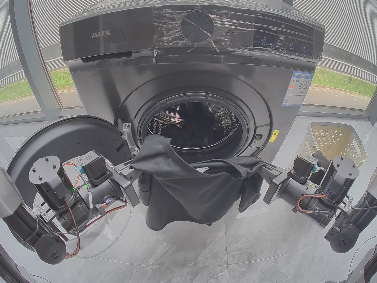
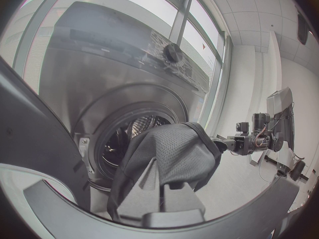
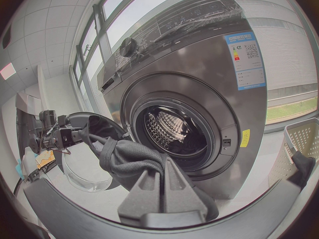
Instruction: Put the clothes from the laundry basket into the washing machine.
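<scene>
A dark grey shirt (image 1: 188, 185) hangs stretched between my two grippers, just in front of the washing machine's round opening (image 1: 195, 124). My left gripper (image 1: 131, 166) is shut on the shirt's left edge; in the left wrist view the shirt (image 2: 176, 153) bunches over that gripper (image 2: 161, 188). My right gripper (image 1: 265, 169) is shut on the right edge, and the fabric (image 3: 133, 156) drapes over it (image 3: 162, 186) in the right wrist view. The top of the shirt is clear of the opening's lower rim. More dark cloth lies inside the drum (image 1: 196, 132).
The washer's door (image 1: 64, 142) stands swung open at the left, behind my left arm. A cream laundry basket (image 1: 337, 140) stands on the floor at the right of the machine, with a dark garment (image 3: 304, 165) hanging over its rim. Grey tiled floor lies below.
</scene>
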Motion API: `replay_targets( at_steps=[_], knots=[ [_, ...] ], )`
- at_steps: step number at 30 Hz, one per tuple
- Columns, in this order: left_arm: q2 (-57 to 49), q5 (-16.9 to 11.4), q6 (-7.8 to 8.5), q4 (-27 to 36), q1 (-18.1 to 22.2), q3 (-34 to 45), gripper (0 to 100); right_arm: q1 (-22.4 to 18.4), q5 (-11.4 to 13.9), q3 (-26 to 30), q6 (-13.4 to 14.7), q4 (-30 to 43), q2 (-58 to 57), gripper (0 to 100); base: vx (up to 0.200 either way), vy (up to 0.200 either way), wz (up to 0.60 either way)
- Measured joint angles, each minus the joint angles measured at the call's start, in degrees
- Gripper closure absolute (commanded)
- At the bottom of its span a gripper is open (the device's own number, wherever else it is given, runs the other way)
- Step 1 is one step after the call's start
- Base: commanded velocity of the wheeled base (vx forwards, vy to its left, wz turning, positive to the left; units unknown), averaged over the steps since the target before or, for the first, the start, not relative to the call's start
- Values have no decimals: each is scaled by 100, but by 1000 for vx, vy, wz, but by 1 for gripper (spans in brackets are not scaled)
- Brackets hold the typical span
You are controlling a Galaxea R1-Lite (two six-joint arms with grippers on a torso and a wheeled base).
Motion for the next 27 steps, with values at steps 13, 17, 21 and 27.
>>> replay_targets(
  at_steps=[13, 17, 21, 27],
  knots=[
    [-501, 63, -9, 6, 160, -38, 100, -50, -35, -373, 28, -15, 54, 100, 0, 0, 0],
    [-567, 63, -20, 6, 190, -44, 100, -48, -39, -467, 27, -15, -20, 100, 0, 0, 0],
    [-600, 63, -17, 5, 201, -46, 100, -37, -52, -513, 16, -11, -134, 100, 0, 0, 0],
    [-603, 66, -26, 5, 212, -35, 100, -50, -69, -560, 13, -9, -289, 100, 0, 0, 0]
  ],
)
